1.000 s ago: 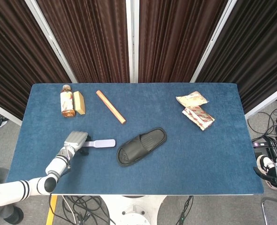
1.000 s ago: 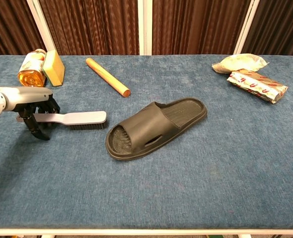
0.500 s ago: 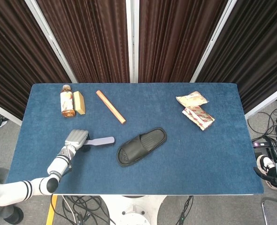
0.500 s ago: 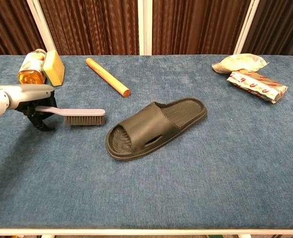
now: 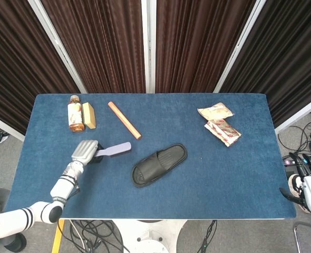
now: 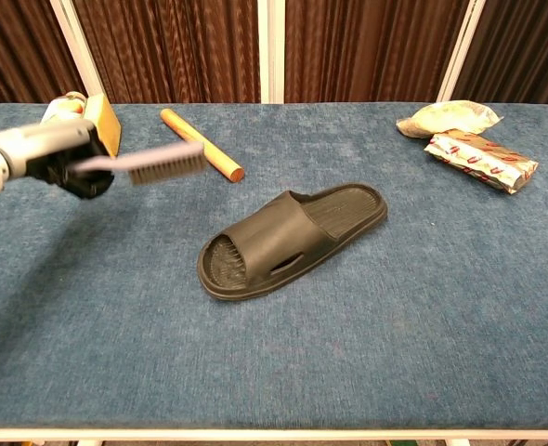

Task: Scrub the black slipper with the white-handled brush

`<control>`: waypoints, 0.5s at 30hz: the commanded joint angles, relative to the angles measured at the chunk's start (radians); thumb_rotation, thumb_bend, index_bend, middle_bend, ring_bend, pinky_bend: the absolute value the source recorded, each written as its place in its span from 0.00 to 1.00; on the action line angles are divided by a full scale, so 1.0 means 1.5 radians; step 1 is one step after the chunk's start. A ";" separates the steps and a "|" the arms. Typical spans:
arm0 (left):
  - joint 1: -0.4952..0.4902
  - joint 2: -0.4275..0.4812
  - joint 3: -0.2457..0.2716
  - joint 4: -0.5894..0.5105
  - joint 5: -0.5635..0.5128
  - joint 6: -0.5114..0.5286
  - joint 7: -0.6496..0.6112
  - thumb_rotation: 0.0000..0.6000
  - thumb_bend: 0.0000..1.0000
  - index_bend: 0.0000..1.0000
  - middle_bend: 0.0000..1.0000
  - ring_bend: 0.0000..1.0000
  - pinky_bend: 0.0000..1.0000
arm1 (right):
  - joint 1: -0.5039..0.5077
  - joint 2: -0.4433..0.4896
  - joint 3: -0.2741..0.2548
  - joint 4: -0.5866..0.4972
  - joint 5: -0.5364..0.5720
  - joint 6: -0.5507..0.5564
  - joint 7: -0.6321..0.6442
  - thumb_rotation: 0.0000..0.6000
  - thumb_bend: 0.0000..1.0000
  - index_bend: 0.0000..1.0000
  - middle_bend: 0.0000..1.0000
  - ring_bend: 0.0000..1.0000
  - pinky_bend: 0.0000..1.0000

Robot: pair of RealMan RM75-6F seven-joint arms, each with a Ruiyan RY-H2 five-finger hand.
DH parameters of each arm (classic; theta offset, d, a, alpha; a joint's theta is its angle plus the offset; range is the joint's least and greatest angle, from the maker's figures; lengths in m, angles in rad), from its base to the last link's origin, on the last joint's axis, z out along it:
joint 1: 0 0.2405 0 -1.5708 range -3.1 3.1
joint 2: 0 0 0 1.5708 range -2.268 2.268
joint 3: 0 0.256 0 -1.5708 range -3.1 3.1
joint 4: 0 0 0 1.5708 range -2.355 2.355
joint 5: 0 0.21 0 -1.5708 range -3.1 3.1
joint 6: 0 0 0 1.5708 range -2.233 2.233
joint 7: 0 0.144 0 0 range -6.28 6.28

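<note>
The black slipper [image 5: 159, 164] [image 6: 289, 238] lies sole-down near the middle of the blue table, toe end toward the front left. My left hand [image 5: 85, 151] [image 6: 65, 158] grips the white-handled brush [image 5: 113, 150] [image 6: 153, 163] by its handle and holds it in the air, bristles down, to the left of the slipper and apart from it. My right hand [image 5: 308, 182] shows only at the head view's far right edge, off the table, with its fingers spread and nothing in it.
At the back left stand an orange bottle [image 5: 75, 113] and a yellow sponge [image 5: 88, 115]. A wooden stick [image 5: 124, 120] [image 6: 202, 144] lies behind the brush. Two snack packets [image 5: 219, 123] [image 6: 464, 136] rest at the back right. The table's front edge [image 6: 274, 433] is close.
My left hand has lifted the brush off the table and raised it, bristle end tipping up toward the stick. My right hand is still in view at the right edge. The slipper has not moved.
</note>
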 commanded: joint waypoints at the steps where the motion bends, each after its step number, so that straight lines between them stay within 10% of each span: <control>1: 0.054 -0.036 -0.003 0.073 0.169 0.146 -0.175 1.00 0.71 1.00 1.00 1.00 1.00 | 0.036 0.011 -0.006 -0.022 -0.027 -0.047 -0.018 1.00 0.08 0.00 0.15 0.00 0.05; 15: 0.043 -0.043 0.065 0.138 0.344 0.228 -0.198 1.00 0.71 1.00 1.00 1.00 1.00 | 0.390 -0.110 0.085 -0.023 0.033 -0.491 -0.130 1.00 0.01 0.00 0.10 0.00 0.06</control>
